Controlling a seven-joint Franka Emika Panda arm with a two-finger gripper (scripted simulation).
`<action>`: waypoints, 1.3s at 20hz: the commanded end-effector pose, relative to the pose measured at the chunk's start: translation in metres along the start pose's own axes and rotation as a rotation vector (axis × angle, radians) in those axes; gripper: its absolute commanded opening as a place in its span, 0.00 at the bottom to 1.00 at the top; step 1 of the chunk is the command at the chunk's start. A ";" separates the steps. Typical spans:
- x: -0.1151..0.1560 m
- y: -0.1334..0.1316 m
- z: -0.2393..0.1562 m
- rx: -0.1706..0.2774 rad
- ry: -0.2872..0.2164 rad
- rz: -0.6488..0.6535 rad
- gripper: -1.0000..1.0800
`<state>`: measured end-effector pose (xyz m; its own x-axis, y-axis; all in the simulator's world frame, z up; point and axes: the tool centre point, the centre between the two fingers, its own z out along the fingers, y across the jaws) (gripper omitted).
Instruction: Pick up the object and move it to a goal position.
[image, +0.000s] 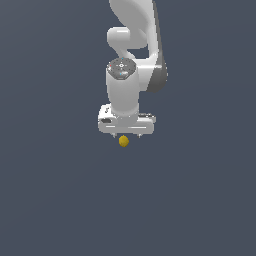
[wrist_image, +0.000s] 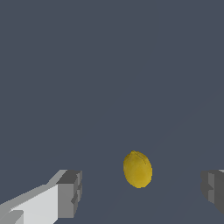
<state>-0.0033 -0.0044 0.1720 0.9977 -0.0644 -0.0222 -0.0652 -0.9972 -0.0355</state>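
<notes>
One object (wrist_image: 138, 169) | wrist: between spread pincer (wrist_image: 140, 192) fingers, untouched

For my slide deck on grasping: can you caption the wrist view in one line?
Wrist view: open hand straddles a small yellow lemon-like object, fingers apart on either side, not touching it.

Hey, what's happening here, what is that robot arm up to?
A white robot arm points its gripper straight down over a tiny yellow object. The wrist view shows the jaws open, with the object lying in the gap between the two fingers, touching neither. It has not been grasped yet; a pickup appears to be about to happen. No goal marker is visible.
</notes>
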 end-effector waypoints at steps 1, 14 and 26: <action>-0.001 -0.001 0.002 0.000 0.000 0.005 0.96; -0.019 0.007 0.036 -0.008 0.007 0.200 0.96; -0.051 0.021 0.081 -0.023 0.025 0.487 0.96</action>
<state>-0.0539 -0.0180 0.0951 0.8671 -0.4980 -0.0098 -0.4981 -0.8671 -0.0067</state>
